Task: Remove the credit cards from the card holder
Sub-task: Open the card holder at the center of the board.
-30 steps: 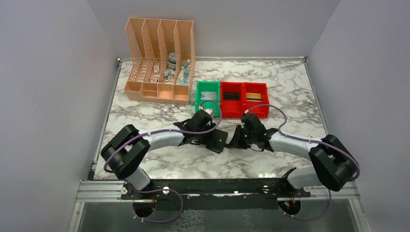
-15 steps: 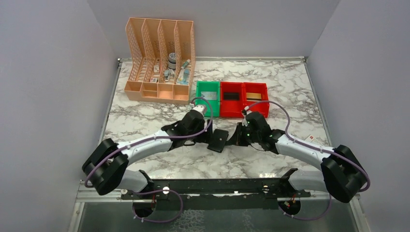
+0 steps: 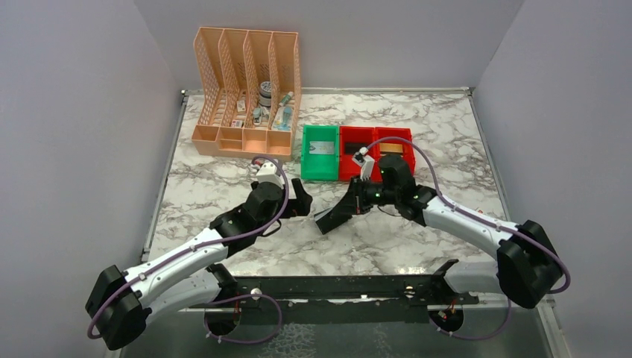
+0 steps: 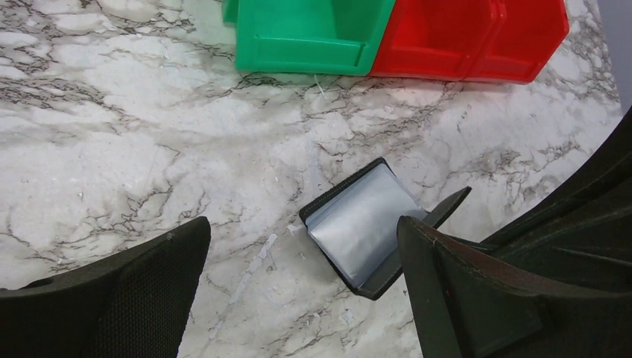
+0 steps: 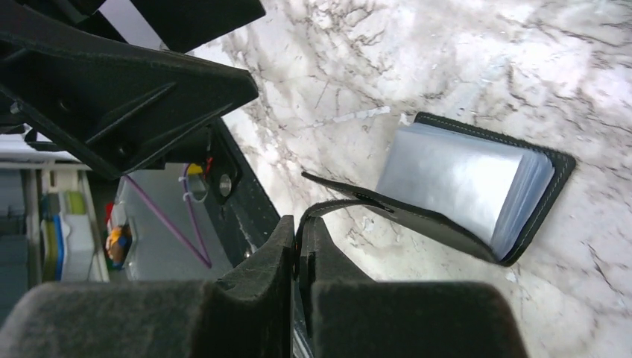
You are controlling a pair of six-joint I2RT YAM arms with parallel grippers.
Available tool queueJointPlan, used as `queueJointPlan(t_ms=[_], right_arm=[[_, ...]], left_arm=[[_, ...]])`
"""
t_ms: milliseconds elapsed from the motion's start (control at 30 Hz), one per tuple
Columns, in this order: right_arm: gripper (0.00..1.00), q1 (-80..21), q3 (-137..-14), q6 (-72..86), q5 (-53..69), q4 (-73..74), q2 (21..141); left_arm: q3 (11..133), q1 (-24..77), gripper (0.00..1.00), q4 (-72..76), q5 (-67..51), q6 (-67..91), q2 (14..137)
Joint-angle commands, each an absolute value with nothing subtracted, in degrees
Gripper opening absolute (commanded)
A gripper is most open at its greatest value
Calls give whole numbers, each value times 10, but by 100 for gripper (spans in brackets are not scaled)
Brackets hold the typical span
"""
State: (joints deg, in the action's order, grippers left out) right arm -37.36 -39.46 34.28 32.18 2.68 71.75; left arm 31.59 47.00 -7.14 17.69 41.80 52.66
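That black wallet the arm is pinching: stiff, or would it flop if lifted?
Probably floppy: the card holder hinges open, one cover raised by the right gripper while the other lies flat. Likely light, since a thin pinch lifts that cover. Its glossy sleeves may be slippery.

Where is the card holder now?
In the top view, the card holder lies open near the middle of the table, in front of the green bin, between the left gripper and the right gripper, which pinches its tab.
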Motion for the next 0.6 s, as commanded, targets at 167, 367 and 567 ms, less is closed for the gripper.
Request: queueJointPlan(t_ms=[167, 367, 567], right_arm=[[2, -374, -429, 330, 483, -41, 786], [1, -374, -392, 239, 436, 72, 737], [2, -362, -327, 309, 68, 190, 686]], left_arm=[[290, 472, 99, -51, 179, 422, 528], [295, 472, 99, -39, 164, 410, 540], [328, 469, 99, -9, 69, 375, 612]])
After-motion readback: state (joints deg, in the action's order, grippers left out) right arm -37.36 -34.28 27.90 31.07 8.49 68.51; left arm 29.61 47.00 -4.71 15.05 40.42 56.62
